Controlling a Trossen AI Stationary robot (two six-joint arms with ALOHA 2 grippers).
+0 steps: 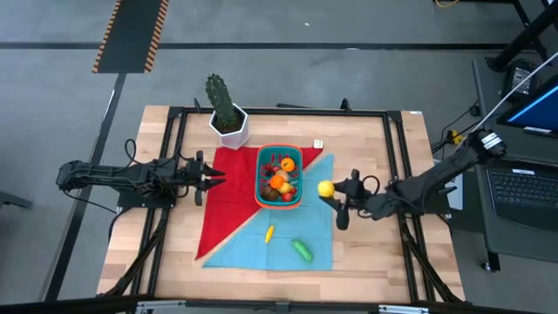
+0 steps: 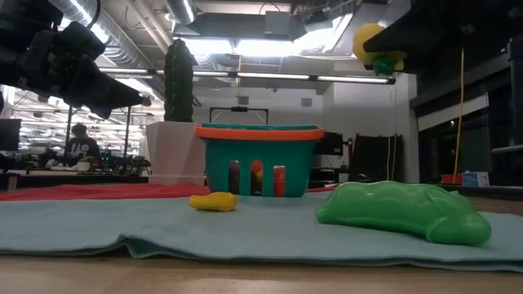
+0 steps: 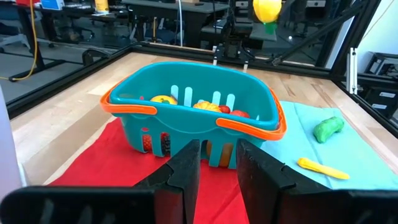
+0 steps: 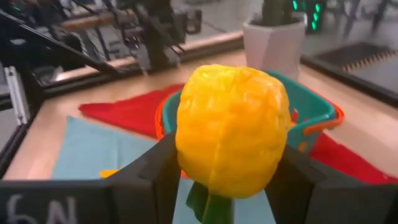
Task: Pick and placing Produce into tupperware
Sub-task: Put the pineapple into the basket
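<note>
Clamped between my right gripper's (image 1: 335, 198) closed fingers, a round yellow toy fruit (image 4: 231, 129) is riding high, just right of the teal orange-rimmed plastic basket (image 1: 261, 168), clearing its rim, while my left gripper (image 1: 212, 174) is waiting empty, fingers slightly parted, left of it.

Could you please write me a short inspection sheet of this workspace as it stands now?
Surface: wooden table with a red cloth and a blue cloth laid on it.
Job's things: teal basket already holding several toy pieces; yellow pepper and green pod lie on the blue cloth.
Clutter: cactus in a white pot behind the basket.
Grippers: right gripper shut on a yellow fruit, raised beside the basket; left gripper open, empty, left of the basket.
Cables: yellow cord at far right.
Surroundings: laptop on a side desk.
</note>
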